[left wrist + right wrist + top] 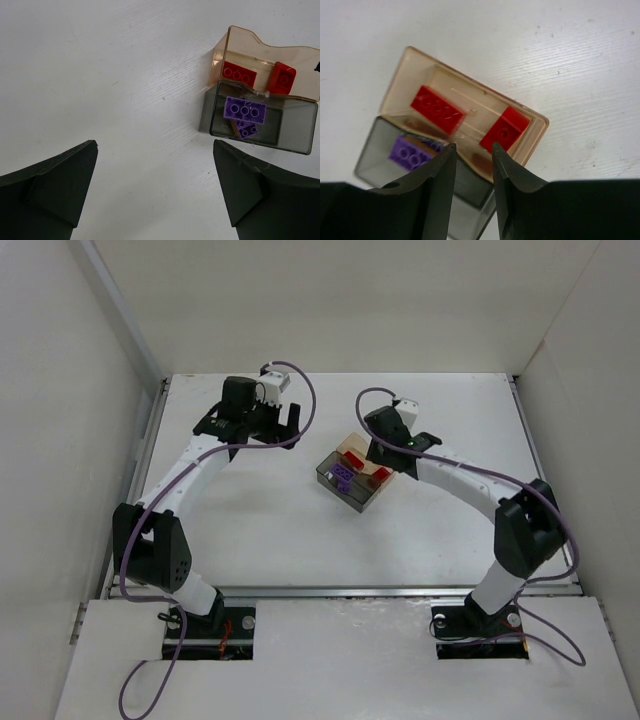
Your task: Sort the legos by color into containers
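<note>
Legos (437,108) are found sorted: red in the amber tray (540,122), purple in the grey tray (295,127). Right gripper (473,150) hangs over them, jaws narrow and empty; left gripper (155,145) is spread wide, empty. A vertical withdrawal is advised, so that no tray is nudged.

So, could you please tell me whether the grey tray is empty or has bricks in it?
Not empty. The grey tray holds two purple bricks, one partly overlapping the other.
</note>
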